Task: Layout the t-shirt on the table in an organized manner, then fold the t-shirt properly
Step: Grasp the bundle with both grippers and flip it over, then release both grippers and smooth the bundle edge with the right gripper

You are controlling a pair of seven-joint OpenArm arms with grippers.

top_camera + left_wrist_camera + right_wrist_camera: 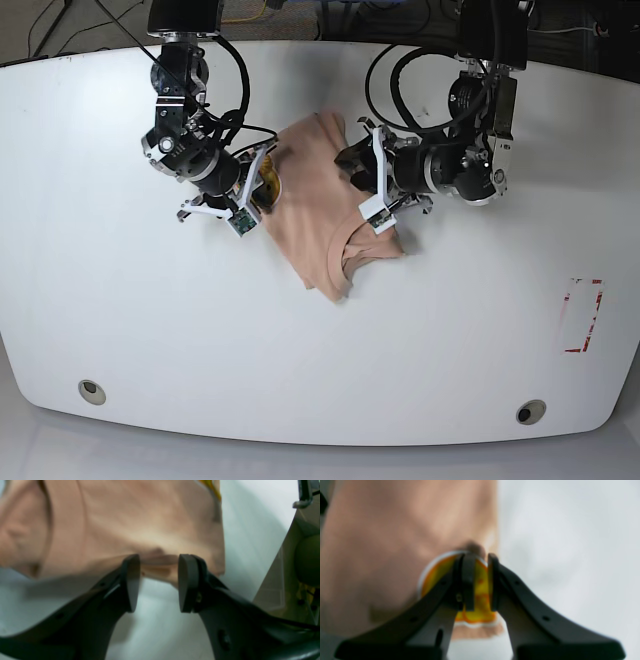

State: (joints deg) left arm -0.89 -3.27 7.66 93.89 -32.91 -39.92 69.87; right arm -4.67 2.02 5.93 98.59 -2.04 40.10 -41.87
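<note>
Right fingers [478,580] clenched on the t-shirt [318,205] at its yellow print – left fingers [158,582] parted astride the opposite edge. Shirt bunched mid-counter [120,330] between both arms, equally near.

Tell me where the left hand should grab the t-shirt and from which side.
Judging by its pose, grip the t-shirt's bunched hem edge that lies between the open left hand, coming in low from the bare table side; the edge bulges there, so the fingers can close on it.
</note>
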